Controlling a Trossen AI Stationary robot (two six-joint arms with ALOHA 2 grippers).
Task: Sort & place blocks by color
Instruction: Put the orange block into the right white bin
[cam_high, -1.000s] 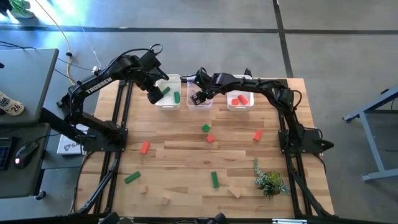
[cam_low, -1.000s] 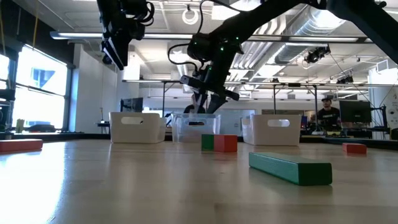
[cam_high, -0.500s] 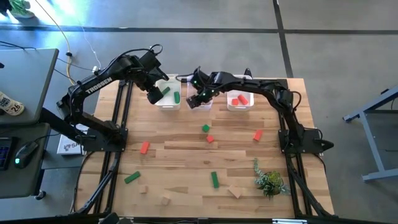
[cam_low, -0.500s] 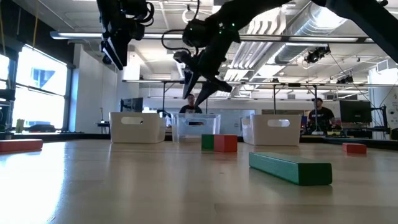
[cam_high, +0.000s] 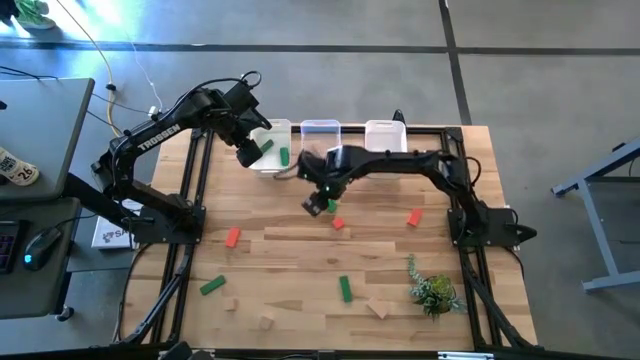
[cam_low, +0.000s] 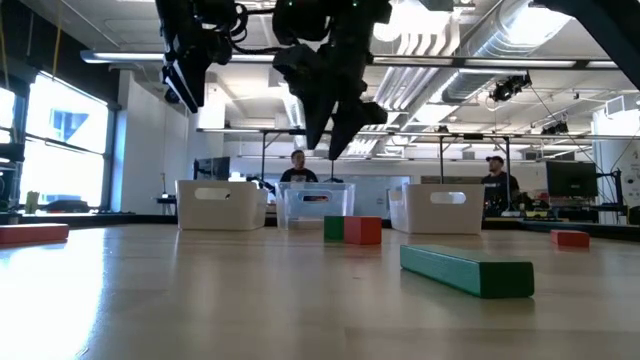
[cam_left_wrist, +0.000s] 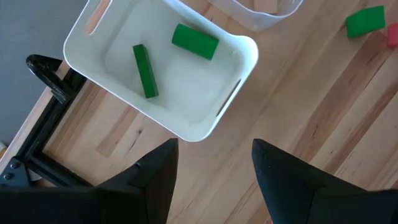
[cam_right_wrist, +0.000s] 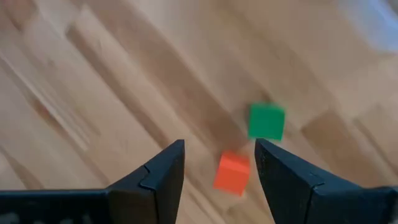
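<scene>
My right gripper (cam_high: 317, 205) hangs open, pointing down, above the table's middle, holding nothing. A green cube (cam_right_wrist: 267, 121) and a red cube (cam_right_wrist: 232, 172) lie flat on the wood just beneath it, side by side (cam_low: 335, 229). My left gripper (cam_high: 248, 152) waits open above the near left corner of the left bin (cam_left_wrist: 239, 56), which holds a green bar (cam_left_wrist: 145, 70) and a green block (cam_left_wrist: 195, 41). More blocks lie loose on the table: red ones (cam_high: 232, 237) (cam_high: 414, 217), green bars (cam_high: 212, 286) (cam_high: 345, 289) and tan pieces (cam_high: 378, 308) (cam_high: 266, 321).
Three bins stand in a row at the far edge: left (cam_high: 272, 135), middle (cam_high: 320, 128), right (cam_high: 385, 130). My right arm crosses over the right bin. A plant sprig (cam_high: 433, 292) lies near the right front. People stand in the room behind (cam_low: 298, 165).
My right gripper has risen out of the middle bin and swung toward the table's near edge. It now hangs over the green and red cubes, tipped more steeply down. The blocks on the table have stayed put.
</scene>
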